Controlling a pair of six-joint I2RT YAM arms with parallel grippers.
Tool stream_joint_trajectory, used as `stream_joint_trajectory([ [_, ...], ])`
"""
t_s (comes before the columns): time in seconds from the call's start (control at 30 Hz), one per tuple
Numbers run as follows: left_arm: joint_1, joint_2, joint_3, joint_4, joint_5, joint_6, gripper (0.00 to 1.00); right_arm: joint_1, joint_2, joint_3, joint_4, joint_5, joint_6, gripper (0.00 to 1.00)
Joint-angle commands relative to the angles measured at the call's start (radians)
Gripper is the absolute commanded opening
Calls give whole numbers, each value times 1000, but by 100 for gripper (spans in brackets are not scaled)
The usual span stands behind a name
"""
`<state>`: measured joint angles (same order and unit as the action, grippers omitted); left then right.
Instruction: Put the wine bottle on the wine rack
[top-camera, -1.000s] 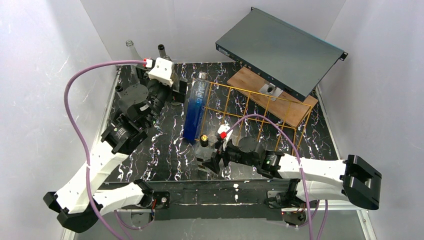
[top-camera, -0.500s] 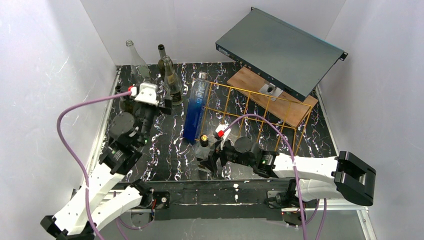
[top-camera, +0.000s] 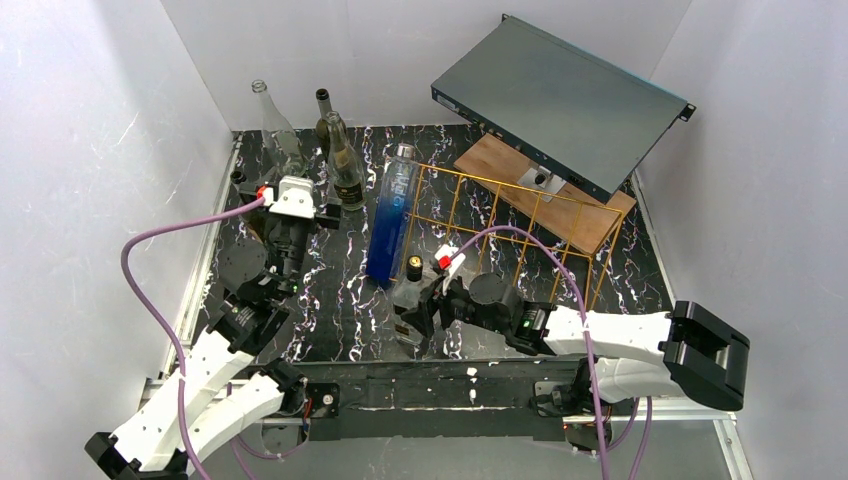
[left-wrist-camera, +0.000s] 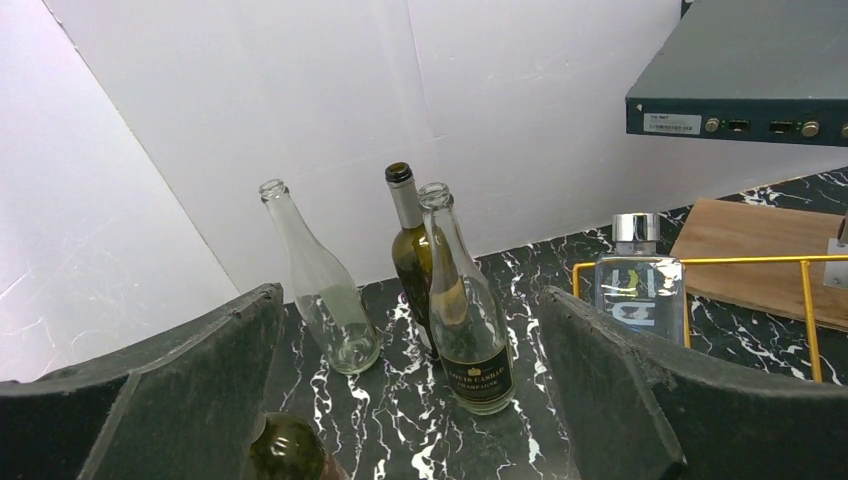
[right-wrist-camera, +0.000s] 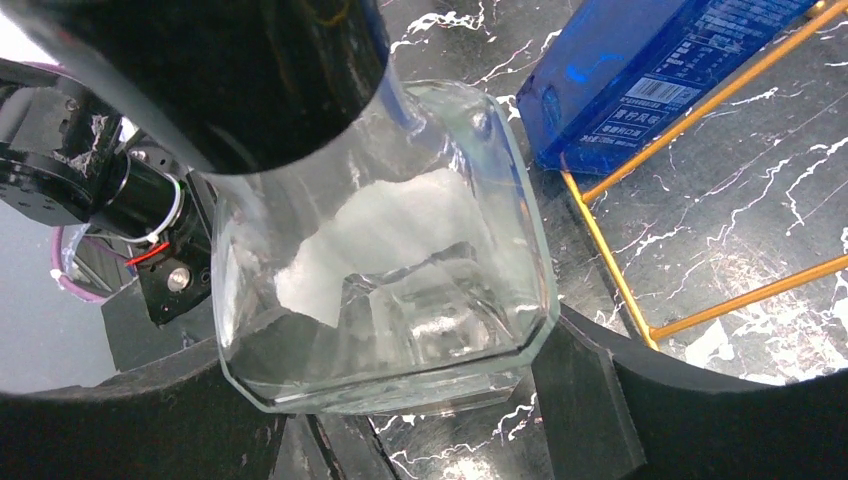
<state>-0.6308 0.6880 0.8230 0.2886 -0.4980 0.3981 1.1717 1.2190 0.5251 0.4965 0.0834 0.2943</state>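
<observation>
Right gripper (top-camera: 412, 318) is gripping the clear square glass bottle with the dark cap (top-camera: 408, 292), which is being lifted and tilted up from the black marbled table (top-camera: 340, 300) just beside the near-left corner of the orange-gold wire wine rack (top-camera: 520, 188). Fingers are lying close against its sides. Left gripper (left-wrist-camera: 410, 340) is hanging spread wide, holding nothing.
</observation>
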Motion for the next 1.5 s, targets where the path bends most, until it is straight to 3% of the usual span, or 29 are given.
stream_joint_trajectory([
  [0.0,3,-16,-13,64,-31,9,98,4,-42,22,64,28,71,36],
  [0.13,3,-16,-14,65,-30,3,98,3,-24,94,-11,55,115,2],
  [0.27,4,-12,-12,63,-28,-7,98,3,-21,179,-123,164,186,1],
  [0.43,4,-2,-6,63,-28,-34,98,3,-74,241,-227,419,403,1],
  [0.83,3,9,-4,58,-34,-53,98,0,63,582,-650,688,552,1],
  [1.23,5,49,-7,60,-25,-56,99,-63,255,861,-947,788,727,1],
  [1.47,12,36,-8,59,-27,-53,99,-95,359,954,-1023,793,760,1],
])
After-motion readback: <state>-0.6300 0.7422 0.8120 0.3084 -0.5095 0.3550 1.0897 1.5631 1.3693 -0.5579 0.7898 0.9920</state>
